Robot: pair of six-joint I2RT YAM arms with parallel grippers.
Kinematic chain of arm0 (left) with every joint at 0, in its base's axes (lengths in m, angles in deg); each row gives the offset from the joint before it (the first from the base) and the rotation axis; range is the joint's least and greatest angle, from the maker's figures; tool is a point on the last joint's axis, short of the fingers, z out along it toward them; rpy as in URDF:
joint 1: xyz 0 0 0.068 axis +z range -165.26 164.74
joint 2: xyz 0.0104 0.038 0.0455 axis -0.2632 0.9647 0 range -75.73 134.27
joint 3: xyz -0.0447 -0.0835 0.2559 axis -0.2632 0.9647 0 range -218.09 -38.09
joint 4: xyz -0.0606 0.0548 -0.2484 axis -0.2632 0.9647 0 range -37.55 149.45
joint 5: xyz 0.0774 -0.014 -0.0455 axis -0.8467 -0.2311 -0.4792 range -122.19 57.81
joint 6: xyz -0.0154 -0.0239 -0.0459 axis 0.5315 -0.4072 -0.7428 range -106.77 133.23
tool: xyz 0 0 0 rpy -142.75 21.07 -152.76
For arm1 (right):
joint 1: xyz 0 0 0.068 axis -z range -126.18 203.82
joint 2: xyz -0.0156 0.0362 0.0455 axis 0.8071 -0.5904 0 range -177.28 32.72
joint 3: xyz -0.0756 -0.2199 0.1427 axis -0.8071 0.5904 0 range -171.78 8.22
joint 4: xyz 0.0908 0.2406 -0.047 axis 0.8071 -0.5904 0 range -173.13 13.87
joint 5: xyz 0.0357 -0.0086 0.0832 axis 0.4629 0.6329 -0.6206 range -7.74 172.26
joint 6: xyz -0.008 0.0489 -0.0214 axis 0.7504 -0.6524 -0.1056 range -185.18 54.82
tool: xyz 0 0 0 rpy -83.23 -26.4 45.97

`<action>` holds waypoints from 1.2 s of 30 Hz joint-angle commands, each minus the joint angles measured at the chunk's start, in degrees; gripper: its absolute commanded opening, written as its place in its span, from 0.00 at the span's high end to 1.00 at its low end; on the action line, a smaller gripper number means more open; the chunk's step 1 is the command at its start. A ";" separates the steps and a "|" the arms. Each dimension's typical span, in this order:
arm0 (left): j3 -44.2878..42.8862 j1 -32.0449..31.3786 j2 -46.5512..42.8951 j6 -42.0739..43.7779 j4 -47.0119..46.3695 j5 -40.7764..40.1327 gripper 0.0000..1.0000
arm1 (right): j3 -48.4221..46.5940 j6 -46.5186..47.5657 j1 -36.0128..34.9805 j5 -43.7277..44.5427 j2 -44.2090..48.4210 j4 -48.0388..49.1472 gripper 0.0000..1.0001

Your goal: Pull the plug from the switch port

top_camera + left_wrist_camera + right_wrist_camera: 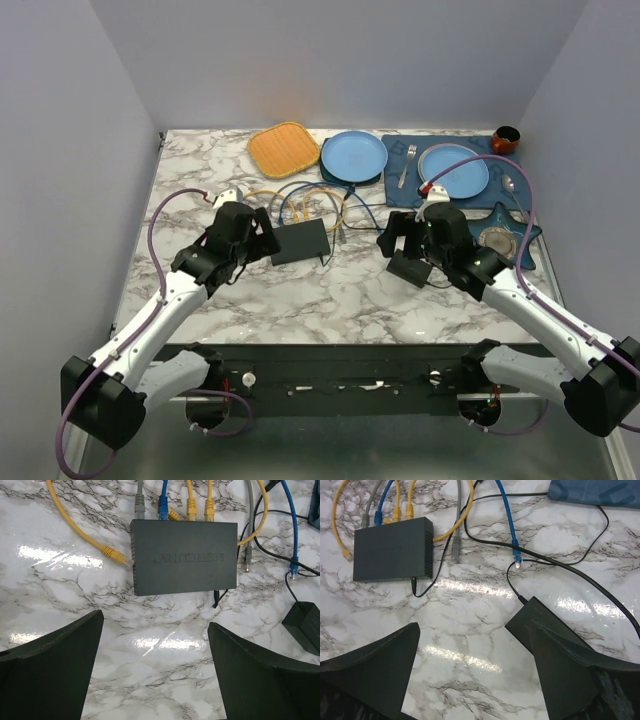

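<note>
The switch (184, 557) is a flat black box lying on the marble; it also shows as the switch (300, 241) and the switch (392, 549). Several cable plugs sit in the ports on its far edge: a grey plug (140, 502), a blue plug (163, 505) and yellow plugs (191, 506). A thin black power lead (414, 584) enters its near side. My left gripper (155, 622) hovers open just short of the switch's near edge, nothing between its fingers. My right gripper (474, 630) is open to the switch's right, above the black power brick (545, 625).
Loose cable ends lie around the switch: a yellow one (117, 556) at its left, a grey one (247, 555) and a blue one (293, 570) at its right. Behind stand a woven orange mat (284, 148), blue plates (354, 155), a blue placemat (400, 190) with cutlery, and a brown cup (506, 139).
</note>
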 commanded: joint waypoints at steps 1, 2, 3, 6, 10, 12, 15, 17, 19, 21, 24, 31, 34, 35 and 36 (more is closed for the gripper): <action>1.67 0.20 -2.47 0.17 -2.12 -0.30 0.01 | 0.05 0.43 -0.48 -0.98 -0.17 -0.85 0.02; 1.84 0.20 -2.64 0.43 -2.30 -0.04 0.01 | -0.03 0.70 -0.65 -0.98 -0.35 -0.94 0.02; 1.76 0.20 -2.56 0.69 -2.30 0.49 0.01 | -0.04 0.79 -0.65 -0.72 -0.79 -0.94 0.02; 1.67 0.20 -1.69 0.87 -1.60 0.58 0.01 | -0.21 1.23 -1.18 -0.54 -1.66 -0.94 0.02; 1.76 0.20 0.34 0.61 -1.51 1.81 0.01 | -0.56 1.84 -2.58 -0.10 -4.30 -1.29 0.03; 1.84 0.20 2.44 0.17 -2.30 2.51 0.01 | -1.44 2.98 -5.13 1.56 -5.62 -1.99 0.06; 0.97 0.20 6.92 -0.45 -4.05 5.32 0.01 | -3.81 4.04 -10.48 4.02 -10.27 -3.05 0.08; -0.35 0.02 10.34 -0.97 -4.76 7.78 0.01 | -7.15 3.87 -13.21 4.82 -13.34 -3.66 0.08; -1.40 -0.15 12.11 -1.94 -6.08 8.58 0.01 | -10.12 3.16 -13.57 4.04 -18.26 -3.84 0.08; -2.02 -0.15 13.87 -2.29 -7.04 8.93 0.01 | -12.07 2.20 -13.75 2.90 -22.82 -3.49 0.11; -2.99 -0.15 15.63 -2.38 -7.66 8.23 0.04 | -14.36 1.58 -14.19 1.67 -26.27 -1.39 0.21; -4.74 0.64 21.52 -3.00 -9.68 9.37 0.11 | -17.17 0.96 -16.38 2.71 -34.45 4.15 0.32; -5.97 1.78 24.15 -3.88 -10.47 10.60 0.22 | -17.87 0.44 -17.00 3.24 -37.08 6.70 0.32; -6.33 2.04 24.77 -3.79 -10.56 10.69 0.28 | -18.23 -0.35 -17.09 3.42 -38.39 7.23 0.33; -6.85 2.48 26.08 -3.53 -10.48 10.69 0.35 | -18.49 -0.79 -17.18 4.03 -39.19 7.49 0.34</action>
